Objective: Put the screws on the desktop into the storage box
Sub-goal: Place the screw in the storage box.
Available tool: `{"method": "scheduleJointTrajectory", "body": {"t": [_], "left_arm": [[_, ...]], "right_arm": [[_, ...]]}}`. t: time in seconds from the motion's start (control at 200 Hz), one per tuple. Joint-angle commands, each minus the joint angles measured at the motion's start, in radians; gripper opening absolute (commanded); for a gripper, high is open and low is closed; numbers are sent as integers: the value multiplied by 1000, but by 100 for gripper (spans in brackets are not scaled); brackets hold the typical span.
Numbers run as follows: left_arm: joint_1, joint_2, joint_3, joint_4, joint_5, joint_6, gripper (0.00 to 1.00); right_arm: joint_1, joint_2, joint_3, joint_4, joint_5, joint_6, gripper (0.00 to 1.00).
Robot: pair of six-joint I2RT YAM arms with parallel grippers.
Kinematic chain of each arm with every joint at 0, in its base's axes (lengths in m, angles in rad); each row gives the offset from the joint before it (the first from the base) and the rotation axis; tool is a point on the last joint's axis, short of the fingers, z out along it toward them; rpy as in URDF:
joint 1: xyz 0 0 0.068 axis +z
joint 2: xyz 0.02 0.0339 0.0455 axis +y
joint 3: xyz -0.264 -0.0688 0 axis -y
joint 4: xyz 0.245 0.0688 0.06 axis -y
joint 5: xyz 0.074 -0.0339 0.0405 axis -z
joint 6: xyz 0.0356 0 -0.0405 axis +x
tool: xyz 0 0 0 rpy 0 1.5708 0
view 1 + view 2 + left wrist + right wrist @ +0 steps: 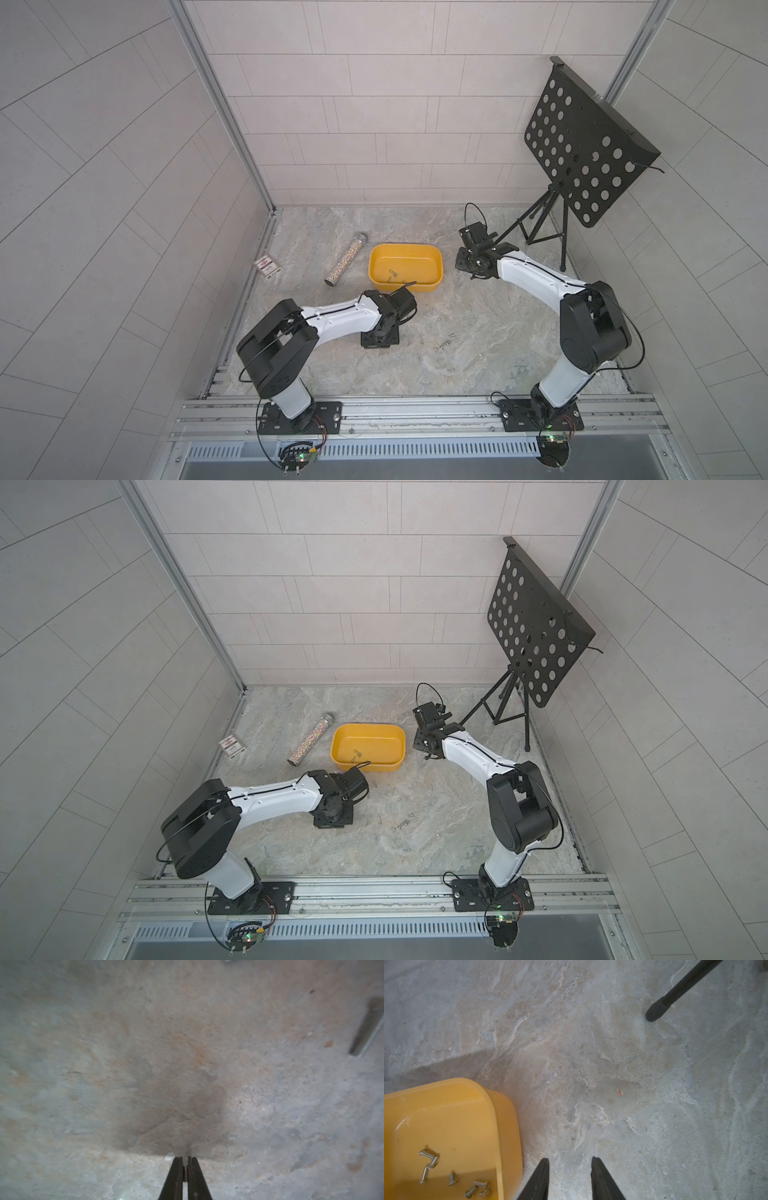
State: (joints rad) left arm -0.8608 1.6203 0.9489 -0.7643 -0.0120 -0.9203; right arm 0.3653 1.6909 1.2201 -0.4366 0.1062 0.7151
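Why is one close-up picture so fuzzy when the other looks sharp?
Left wrist view: the desktop and a screw at the edge are smeared, likely too close to focus. Right wrist view: the screws in the storage box are crisp.

Off to my left, a small red-and-white card box (267,264) lies flat, close by the side wall. Just inboard of it I've got a long glittery tube (342,260) on its side, silver cap pointing away from me. Far right corner: a black music stand (582,141), its perforated plate tilted. One of its rubber-tipped feet (656,1011) shows in my right wrist view. Pale tiled walls (374,104) all round.
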Motion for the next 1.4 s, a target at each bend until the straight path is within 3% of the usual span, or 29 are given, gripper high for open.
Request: {"method": "scheduleJointTrajectory", "body": {"t": [0.0,0.375,0.665,0.91,1.116,1.396], "left_arm": [[-6,-68,78,-107,-72,33,6],[49,-17,403,-275,-186,178,5],[186,197,703,-255,-139,292,5],[242,438,937,-283,-102,340,5],[274,587,1041,-296,-90,361,5],[293,660,1101,-301,-68,373,8]], "right_arm": [[-5,7,-14,-5,2,2,39],[-5,30,-14,8,-8,4,39],[-5,47,-9,10,-15,7,39],[-5,60,-4,14,-27,6,40],[-5,75,0,25,-46,4,41],[-5,92,7,29,-66,5,41]]}}
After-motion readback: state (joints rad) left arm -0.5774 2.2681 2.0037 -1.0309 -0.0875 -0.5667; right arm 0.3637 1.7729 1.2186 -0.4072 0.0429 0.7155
